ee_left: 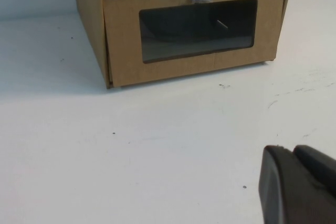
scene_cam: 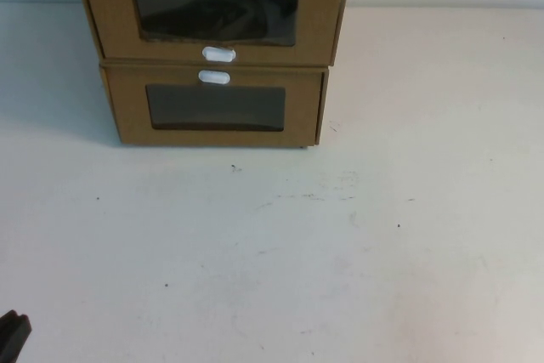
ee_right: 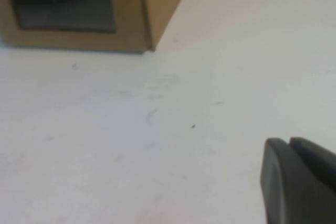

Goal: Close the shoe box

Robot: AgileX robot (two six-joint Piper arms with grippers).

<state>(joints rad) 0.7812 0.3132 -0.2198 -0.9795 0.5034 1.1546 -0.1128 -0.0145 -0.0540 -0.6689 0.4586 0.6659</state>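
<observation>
white table (scene_cam: 340,244), scuffed, a few dark specks; lower cardboard box (scene_cam: 217,108) sits directly on it near the far edge, white tab above its window; shoe box (scene_cam: 212,10) stacked on top of that, not touching the table

- Left gripper (ee_left: 299,184) sat low at the near left, fingers pressed together.
- Right gripper (ee_right: 299,179) sat low at the near right, fingers likewise together.
</observation>
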